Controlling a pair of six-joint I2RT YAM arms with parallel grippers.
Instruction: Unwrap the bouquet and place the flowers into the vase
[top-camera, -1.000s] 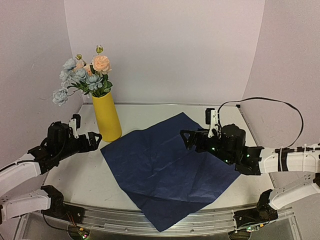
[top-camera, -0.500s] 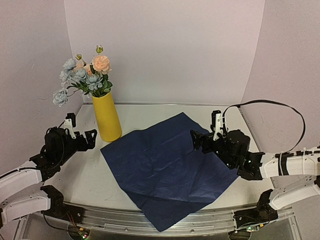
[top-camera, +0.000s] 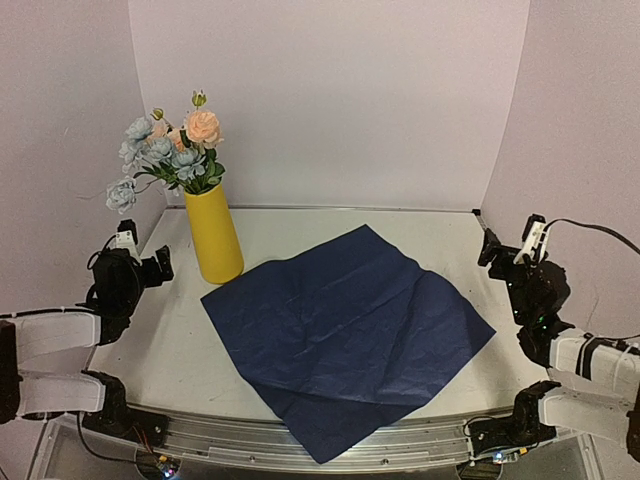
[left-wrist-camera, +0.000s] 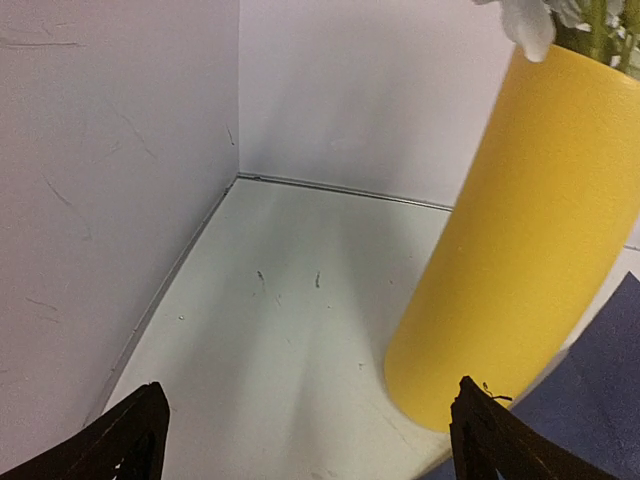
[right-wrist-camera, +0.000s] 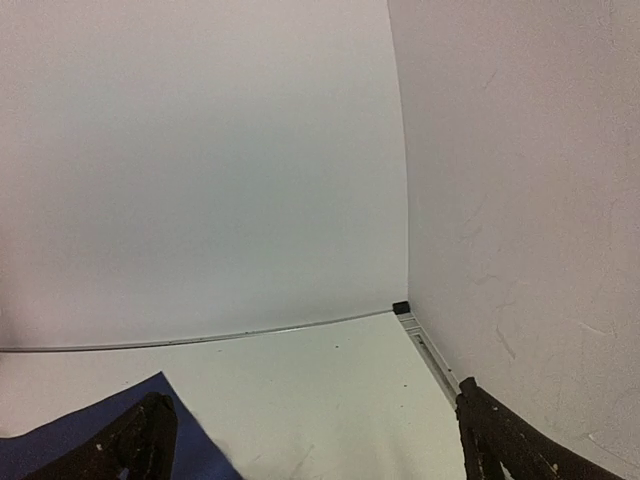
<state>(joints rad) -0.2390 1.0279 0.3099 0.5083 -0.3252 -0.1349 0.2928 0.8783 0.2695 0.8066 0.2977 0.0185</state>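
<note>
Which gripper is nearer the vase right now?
Left. The left gripper is just beside the vase, on its left and apart from it; the right gripper is far off, beyond the navy paper.

**Inspector A:** Casings?

**Inspector B:** Left arm (top-camera: 60, 335) and right arm (top-camera: 590, 355) have white shells on the long links and black housings at the joints.

**A:** Mounts?

**B:** Black bases (top-camera: 108, 398) at the bottom of the frame, with small green lights (top-camera: 165, 466) beside them.

**A:** End pieces?

**B:** Left gripper (top-camera: 146, 246) and right gripper (top-camera: 512, 238) are black, and each carries a white part. In the wrist views the fingers (left-wrist-camera: 128, 442) are matt black wedges in the lower corners.

**A:** Cabling?

**B:** One thin black cable (top-camera: 603, 230) at the right edge.
</note>
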